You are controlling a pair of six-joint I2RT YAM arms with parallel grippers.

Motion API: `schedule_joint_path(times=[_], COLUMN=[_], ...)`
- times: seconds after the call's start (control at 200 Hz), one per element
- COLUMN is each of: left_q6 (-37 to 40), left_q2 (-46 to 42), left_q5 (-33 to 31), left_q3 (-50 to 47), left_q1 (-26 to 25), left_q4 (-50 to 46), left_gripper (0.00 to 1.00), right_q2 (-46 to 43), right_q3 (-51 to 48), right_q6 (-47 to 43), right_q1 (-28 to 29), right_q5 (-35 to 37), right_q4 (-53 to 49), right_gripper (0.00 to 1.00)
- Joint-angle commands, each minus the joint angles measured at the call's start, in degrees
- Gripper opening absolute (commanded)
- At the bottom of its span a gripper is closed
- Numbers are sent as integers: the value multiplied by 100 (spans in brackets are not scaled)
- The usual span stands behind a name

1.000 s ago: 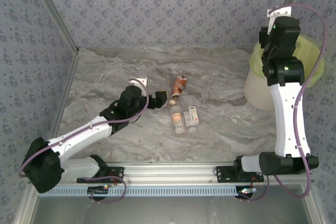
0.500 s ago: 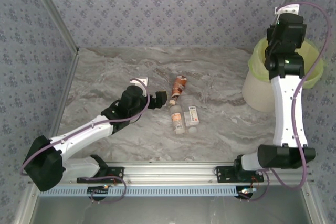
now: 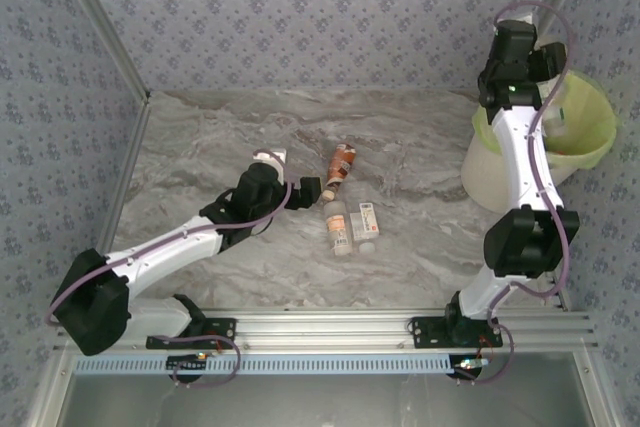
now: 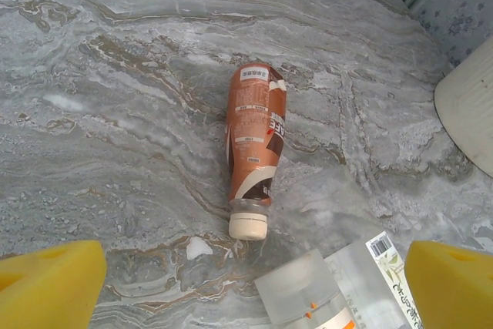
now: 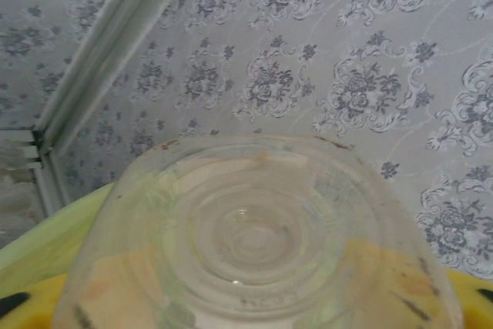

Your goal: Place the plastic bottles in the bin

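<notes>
Three plastic bottles lie mid-table: a brown-labelled bottle (image 3: 341, 165) (image 4: 253, 144) with a cream cap, a clear orange-labelled one (image 3: 338, 225) (image 4: 308, 292), and a clear one with a white label (image 3: 365, 222) (image 4: 383, 266). My left gripper (image 3: 305, 190) (image 4: 250, 290) hovers open just left of them, with the brown bottle's cap between its yellow fingertips (image 4: 50, 283) and nothing gripped. My right gripper (image 3: 541, 58) (image 5: 254, 298) is letting go of a clear bottle (image 5: 258, 229) over the off-white bin (image 3: 500, 172) lined with a lime-green bag (image 5: 46, 236).
The bin's wall (image 4: 470, 109) stands at the table's right edge, close to the patterned back and side walls. An aluminium rail (image 3: 330, 327) runs along the near edge. The marble tabletop (image 3: 220, 137) stretches behind and left of the bottles.
The right arm lowered and turned its clear bottle over the bin's opening. The left gripper crept slightly right toward the bottles.
</notes>
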Motion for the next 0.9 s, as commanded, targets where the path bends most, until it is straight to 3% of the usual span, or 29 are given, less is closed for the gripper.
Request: schedule_joint_path(times=[0.0, 0.09, 0.14, 0.545, 0.715, 0.894], left_q6=[-59, -89, -97, -103, -198, -406], left_q2=[48, 67, 63, 159, 373, 543], left_q5=[76, 97, 100, 24, -26, -136], left_q3=[285, 295, 283, 382, 569, 713], left_q1=[31, 25, 28, 39, 38, 33], left_q4=[53, 53, 48, -207, -581, -920], left_gripper=[99, 100, 99, 99, 99, 99], right_q2=[184, 284, 259, -234, -653, -1194], right_q3=[486, 723, 775, 850, 688, -130], right_q6=[-674, -571, -441, 519, 1585, 2368], right_q1=[37, 63, 84, 455, 785, 1269], right_q5=[598, 695, 703, 326, -561, -1214], right_q4=[520, 253, 99, -1045, -1926, -1966], right_gripper=[79, 85, 100, 100, 100, 100])
